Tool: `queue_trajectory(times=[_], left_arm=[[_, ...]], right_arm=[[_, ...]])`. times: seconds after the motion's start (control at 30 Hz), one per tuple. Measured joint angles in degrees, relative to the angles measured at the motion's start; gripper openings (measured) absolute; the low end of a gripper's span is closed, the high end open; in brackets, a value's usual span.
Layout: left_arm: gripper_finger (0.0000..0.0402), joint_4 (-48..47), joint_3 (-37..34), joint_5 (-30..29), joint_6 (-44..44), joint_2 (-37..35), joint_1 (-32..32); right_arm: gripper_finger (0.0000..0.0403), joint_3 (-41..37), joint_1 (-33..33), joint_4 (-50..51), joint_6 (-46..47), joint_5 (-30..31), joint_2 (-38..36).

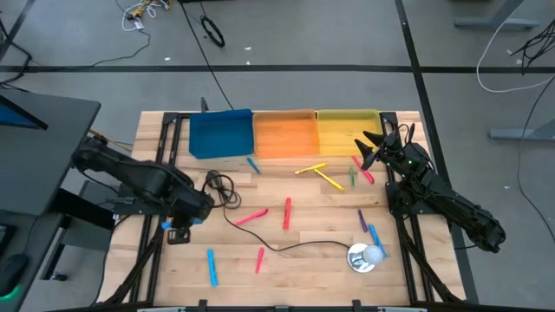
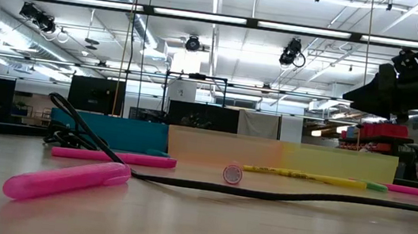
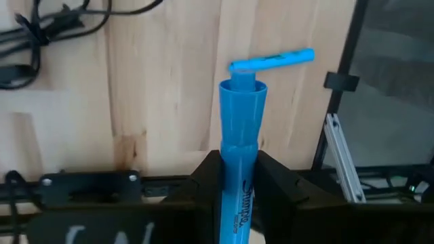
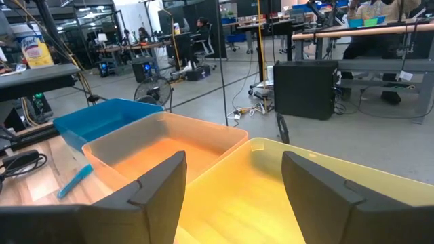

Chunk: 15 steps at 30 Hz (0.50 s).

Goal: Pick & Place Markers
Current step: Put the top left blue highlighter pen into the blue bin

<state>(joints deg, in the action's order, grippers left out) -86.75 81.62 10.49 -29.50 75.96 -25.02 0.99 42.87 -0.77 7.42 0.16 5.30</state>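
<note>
My left gripper hangs over the table's left part, pointing down, shut on a blue marker. Another blue marker lies on the wood below it. More markers lie flat on the table: pink, red, yellow, green, purple and blue. My right gripper waits open and level at the far right, in front of the yellow tray, with nothing between its fingers. My left gripper pinches the blue marker's printed barrel between its two fingers. They come from above and cross the marker. Its wide end sticks out sideways from the fingers. The marker hangs nearly level, clear of the table.
A blue tray, an orange tray and the yellow one stand side by side along the far edge. A thin black cable snakes across the middle to a round silver-white object near the front right.
</note>
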Motion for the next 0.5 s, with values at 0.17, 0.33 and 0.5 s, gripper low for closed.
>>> queue_trajectory(times=[0.17, 0.33, 0.5], left_arm=[[0.0064, -3.1, 4.84, -1.13, 2.27, -0.02, -0.01], [0.0064, -3.22, 5.14, -1.3, 3.82, 0.02, 0.0], [0.0064, -3.26, 5.14, -1.44, 7.37, 0.02, 2.01]], right_arm=[[0.0245, 0.0, 0.0, 0.01, 0.0, -0.02, -0.02], [0.0245, 0.0, 0.0, 0.0, -0.01, -0.01, 0.0], [0.0245, 0.0, 0.0, 0.0, -0.01, 0.0, -0.02]])
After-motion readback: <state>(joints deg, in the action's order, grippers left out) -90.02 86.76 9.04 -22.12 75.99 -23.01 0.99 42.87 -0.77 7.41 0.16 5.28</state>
